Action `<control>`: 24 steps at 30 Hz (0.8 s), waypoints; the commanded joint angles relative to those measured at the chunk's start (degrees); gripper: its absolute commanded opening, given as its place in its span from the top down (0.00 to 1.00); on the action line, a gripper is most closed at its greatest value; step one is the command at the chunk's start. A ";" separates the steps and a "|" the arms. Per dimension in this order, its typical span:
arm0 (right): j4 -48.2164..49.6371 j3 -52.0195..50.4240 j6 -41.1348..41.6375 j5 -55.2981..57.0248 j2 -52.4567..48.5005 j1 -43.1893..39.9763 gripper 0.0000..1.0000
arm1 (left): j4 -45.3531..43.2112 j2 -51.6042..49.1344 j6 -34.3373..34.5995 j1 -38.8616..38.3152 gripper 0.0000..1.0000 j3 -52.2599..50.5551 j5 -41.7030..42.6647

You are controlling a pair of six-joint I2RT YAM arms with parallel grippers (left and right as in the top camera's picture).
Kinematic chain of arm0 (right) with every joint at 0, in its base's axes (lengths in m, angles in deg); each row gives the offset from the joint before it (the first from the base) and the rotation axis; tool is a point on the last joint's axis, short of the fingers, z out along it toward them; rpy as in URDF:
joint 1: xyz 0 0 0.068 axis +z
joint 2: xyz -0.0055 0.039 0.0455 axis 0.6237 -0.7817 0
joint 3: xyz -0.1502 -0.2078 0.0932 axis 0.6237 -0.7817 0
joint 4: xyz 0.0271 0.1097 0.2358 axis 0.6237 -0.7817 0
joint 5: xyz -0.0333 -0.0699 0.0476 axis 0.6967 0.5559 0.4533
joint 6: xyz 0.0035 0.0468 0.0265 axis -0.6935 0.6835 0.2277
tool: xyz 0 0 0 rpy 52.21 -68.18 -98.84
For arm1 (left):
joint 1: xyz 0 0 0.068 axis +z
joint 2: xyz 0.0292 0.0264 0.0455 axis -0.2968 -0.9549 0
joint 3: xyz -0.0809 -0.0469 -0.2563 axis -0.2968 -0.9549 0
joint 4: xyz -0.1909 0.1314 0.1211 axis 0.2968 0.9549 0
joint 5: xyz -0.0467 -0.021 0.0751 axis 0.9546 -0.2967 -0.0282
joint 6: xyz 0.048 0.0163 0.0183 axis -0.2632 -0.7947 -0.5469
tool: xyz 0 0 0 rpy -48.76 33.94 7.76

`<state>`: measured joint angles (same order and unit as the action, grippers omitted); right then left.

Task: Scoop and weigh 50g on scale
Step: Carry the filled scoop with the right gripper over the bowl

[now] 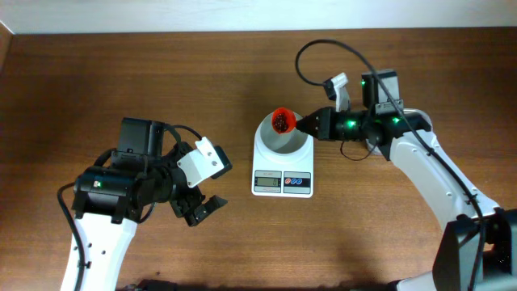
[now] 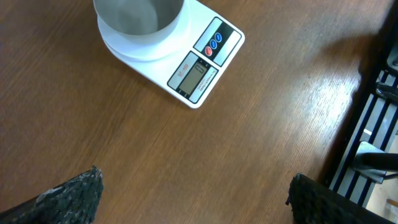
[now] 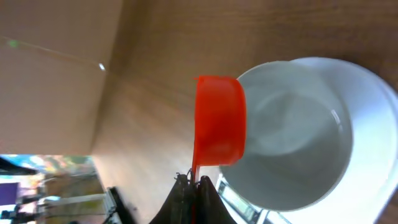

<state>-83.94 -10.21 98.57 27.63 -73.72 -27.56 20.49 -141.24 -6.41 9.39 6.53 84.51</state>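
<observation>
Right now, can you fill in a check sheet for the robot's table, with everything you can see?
Surface: brown wooden table, no spills seen.
Job's things: white scale with an empty-looking bowl on top; red scoop over the bowl's rim, dark bits inside.
Clutter: nothing seen.
Tools: left tool open, holding nothing; right tool shut on the red scoop's handle.
Cables: black cable loops above the right arm.
Surroundings: striped black frame beyond the table edge.
</observation>
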 commanded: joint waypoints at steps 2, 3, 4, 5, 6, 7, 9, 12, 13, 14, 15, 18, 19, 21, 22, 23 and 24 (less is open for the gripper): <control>0.33 0.68 -6.60 4.59 1.44 1.29 0.96 | 0.11 0.48 -0.96 0.28 0.01 1.20 1.01; 0.35 0.68 -7.82 5.46 1.44 1.53 0.96 | 0.11 0.48 -0.98 0.28 0.01 1.20 1.03; 0.33 0.68 -8.83 6.36 1.44 1.77 0.96 | 0.11 0.48 -0.96 0.28 0.01 1.20 1.03; 0.28 0.68 -9.90 6.58 1.44 1.97 0.96 | 0.11 0.48 -0.96 0.28 0.01 1.20 1.01; 0.15 0.68 -10.99 7.13 1.44 2.14 0.96 | 0.11 0.48 -0.96 0.28 0.01 1.20 1.03; 0.13 0.68 -11.58 7.87 1.44 2.43 0.96 | 0.11 0.48 -0.96 0.28 0.01 1.20 1.03; 0.13 0.68 -12.90 8.87 1.44 2.80 0.96 | 0.11 0.48 -0.96 0.28 0.01 1.20 1.03; -0.11 0.68 -17.29 9.29 1.46 3.61 0.96 | 0.11 0.48 -0.96 0.28 0.01 1.20 1.03; -0.09 0.68 -18.69 9.29 1.46 3.82 0.96 | 0.11 0.48 -0.96 0.28 0.01 1.20 1.01; -0.07 0.68 -19.50 9.46 1.46 3.96 0.96 | 0.11 0.48 -0.98 0.28 0.01 1.20 1.01; -0.07 0.68 -19.47 9.97 1.51 3.98 0.96 | 0.11 0.48 -0.96 0.28 0.01 1.20 1.03; -0.79 0.68 -19.87 11.89 1.79 3.96 0.96 | 0.11 0.48 -0.96 0.28 0.01 1.20 1.03; -1.20 0.68 -20.37 12.15 1.95 3.98 0.96 | 0.11 0.48 -0.96 0.28 0.01 1.20 1.03; -1.92 0.68 -21.42 12.33 2.45 3.98 0.96 | 0.11 0.48 -0.96 0.28 0.01 1.20 1.01; -2.25 0.68 -21.62 12.70 2.75 3.98 0.96 | 0.11 0.48 -0.98 0.28 0.01 1.20 1.03; -2.38 0.68 -21.62 13.31 3.17 4.02 0.96 | 0.11 0.48 -0.96 0.28 0.01 1.20 1.01; -2.47 0.68 -21.86 13.84 3.74 4.02 0.96 | 0.11 0.48 -0.96 0.28 0.01 1.20 1.03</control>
<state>-86.26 -10.21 78.86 39.52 -73.02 -23.95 20.49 -141.24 -6.41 9.39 6.53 84.51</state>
